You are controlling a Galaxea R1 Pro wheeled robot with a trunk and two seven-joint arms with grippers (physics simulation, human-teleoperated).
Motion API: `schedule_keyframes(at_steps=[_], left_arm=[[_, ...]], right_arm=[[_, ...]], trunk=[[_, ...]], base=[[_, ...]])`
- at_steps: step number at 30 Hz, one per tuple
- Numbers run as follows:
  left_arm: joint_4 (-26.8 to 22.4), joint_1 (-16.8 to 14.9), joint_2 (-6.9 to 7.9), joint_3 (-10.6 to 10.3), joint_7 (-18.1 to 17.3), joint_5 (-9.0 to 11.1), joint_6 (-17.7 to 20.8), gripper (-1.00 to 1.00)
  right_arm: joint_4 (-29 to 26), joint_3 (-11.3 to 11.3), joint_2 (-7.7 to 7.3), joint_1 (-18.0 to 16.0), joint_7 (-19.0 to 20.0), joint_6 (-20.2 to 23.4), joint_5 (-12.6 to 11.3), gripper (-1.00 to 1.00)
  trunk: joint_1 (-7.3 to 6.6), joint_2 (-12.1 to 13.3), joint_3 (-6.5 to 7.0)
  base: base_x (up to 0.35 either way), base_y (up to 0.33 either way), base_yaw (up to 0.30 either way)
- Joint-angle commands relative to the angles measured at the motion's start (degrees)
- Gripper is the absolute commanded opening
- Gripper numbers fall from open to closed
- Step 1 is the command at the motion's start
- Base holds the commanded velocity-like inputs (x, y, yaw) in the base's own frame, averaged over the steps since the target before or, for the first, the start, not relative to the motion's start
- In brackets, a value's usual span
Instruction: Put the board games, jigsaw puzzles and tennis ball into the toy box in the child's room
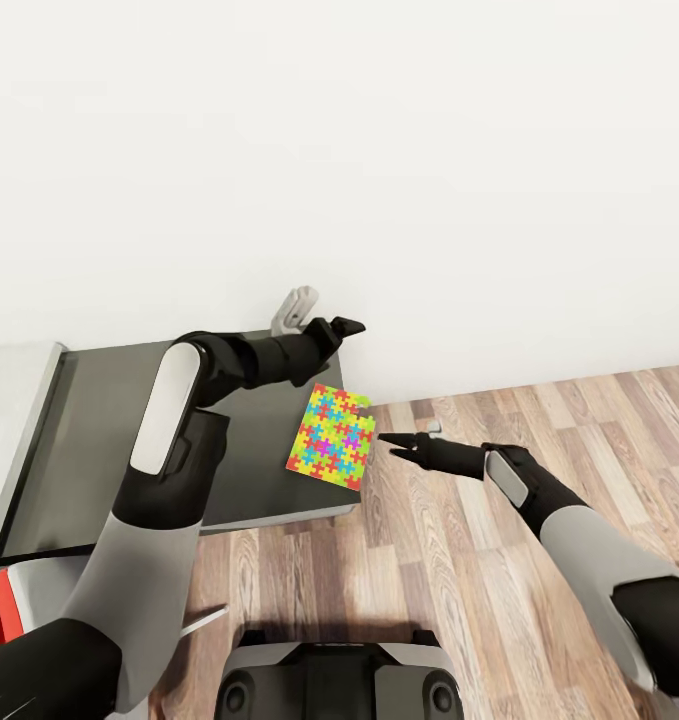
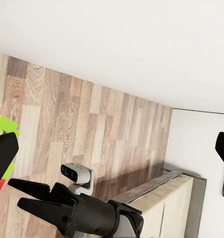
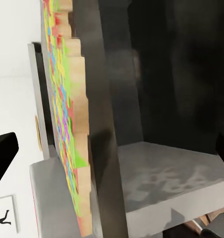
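Head view is showing one jigsaw puzzle [image 1: 331, 436] lying flat on the dark grey section of the tabletop [image 1: 99, 450], right at its corner nearest the wood floor [image 1: 459, 590], with one side of the puzzle slightly overhanging the tabletop's end edge. The left gripper [image 1: 344, 327] is hovering above the far edge of the tabletop, close to the white wall [image 1: 379, 150], apart from the puzzle and carrying nothing; from this angle I cannot tell how wide its jaws are standing. The right gripper [image 1: 387, 444] is reaching in from over the floor, its fingertips pointing at the overhanging side of the puzzle and sitting just beside it, with the two fingers wide open and nothing between them. In the left wrist view the right gripper [image 2: 15, 192] is appearing over the floor with its fingers spread and empty. In the right wrist view the puzzle [image 3: 62, 109] is seen edge-on against the tabletop's end face, close in front of the camera.

As a judgement, the robot is lining up to pinch the puzzle by its overhanging side, so this piece is not yet picked up. The toy box, the board games, the tennis ball and the second puzzle are beyond what these pictures let me judge, so how much is already packed cannot be told; at least this puzzle is waiting to be carried to the box.
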Motion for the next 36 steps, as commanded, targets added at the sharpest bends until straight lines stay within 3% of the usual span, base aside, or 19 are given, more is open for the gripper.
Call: schedule_keyframes(at_steps=[1,23,36], left_arm=[[-0.04,-0.05,-0.03,0.04,0.6,0.5,0.07,1.0],[-0.01,-0.12,-0.01,-0.01,0.6,0.52,0.08,1.0],[0.0,-0.07,0.0,-0.06,0.6,0.5,0.07,1.0]], right_arm=[[0.0,0.31,-0.06,-0.05,-0.02,0.36,-0.48,1.0],[1.06,0.29,-0.13,-1.5,0.01,0.32,-0.6,1.0],[1.09,0.29,-0.32,-1.72,0.08,0.23,-0.61,1.0]], trunk=[[0.03,-0.09,-0.07],[0.03,-0.09,-0.07],[0.03,-0.09,-0.07]], base=[[0.0,0.0,0.0],[0.0,0.0,0.006],[0.0,0.0,0.183]])
